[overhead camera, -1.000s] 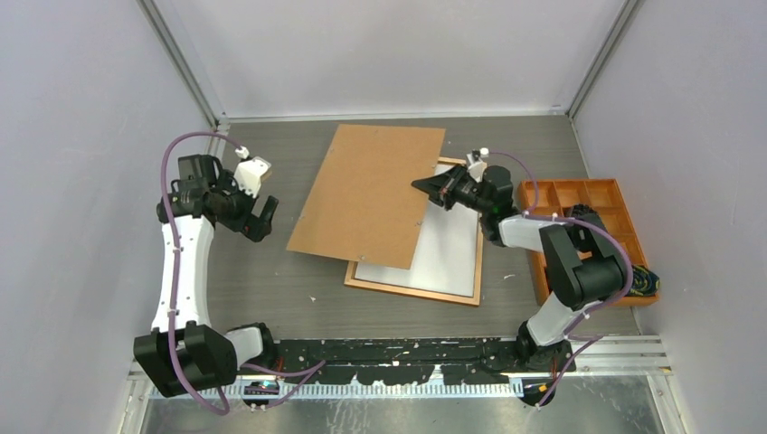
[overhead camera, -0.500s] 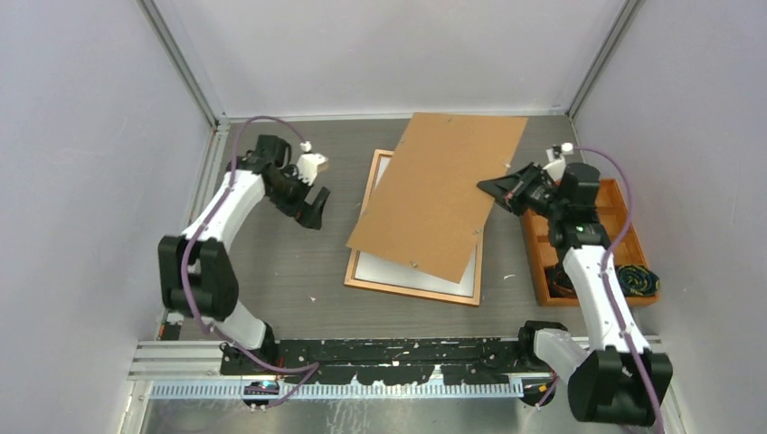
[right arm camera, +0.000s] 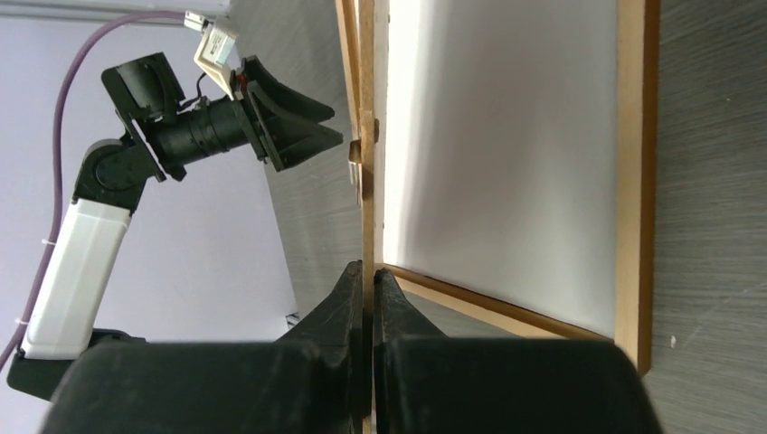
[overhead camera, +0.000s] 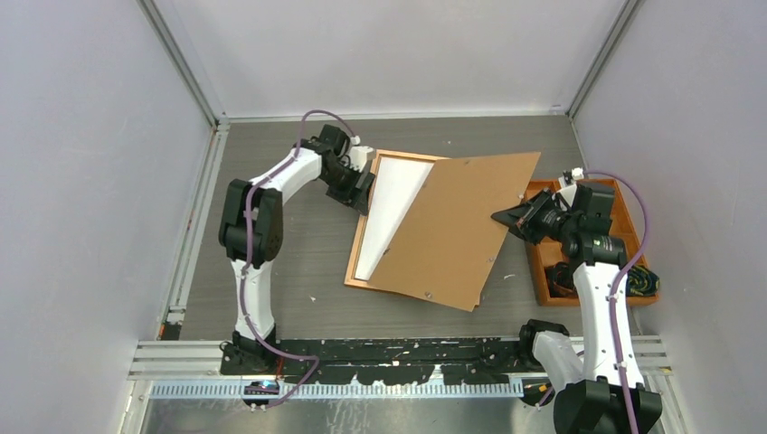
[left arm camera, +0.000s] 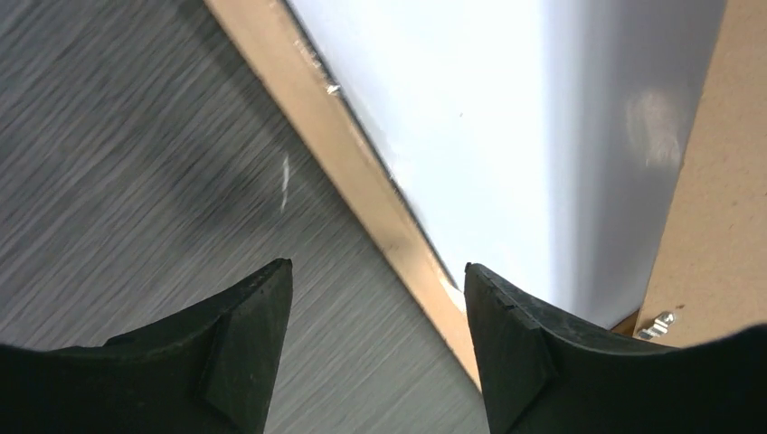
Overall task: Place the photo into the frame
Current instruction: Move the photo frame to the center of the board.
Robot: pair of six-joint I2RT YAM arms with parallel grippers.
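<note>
**Overhead view.** The frame [overhead camera: 359, 244] lies flat on the table [overhead camera: 271, 271]. The photo [overhead camera: 391, 194] lies inside it, white back upward, and shows only in the frame's left part. A brown backing board [overhead camera: 452, 235] lies skewed over the frame's right part and overhangs its right and near edges. The right gripper [overhead camera: 503, 217] meets the board to the right of the frame. The left gripper [overhead camera: 364, 192] sits at the frame's left border, near its far corner. An orange tray [overhead camera: 624, 194] stands to the right of the frame.

**Right wrist view.** Here we see what the overhead view hides: the jaws are clenched on the board's thin edge, and the board is raised off the photo on that side.

**Left wrist view.** The fingers [left arm camera: 244, 348] stand parted and grasp nothing. Between them we see the frame's wooden border, just beside the photo's edge.
</note>
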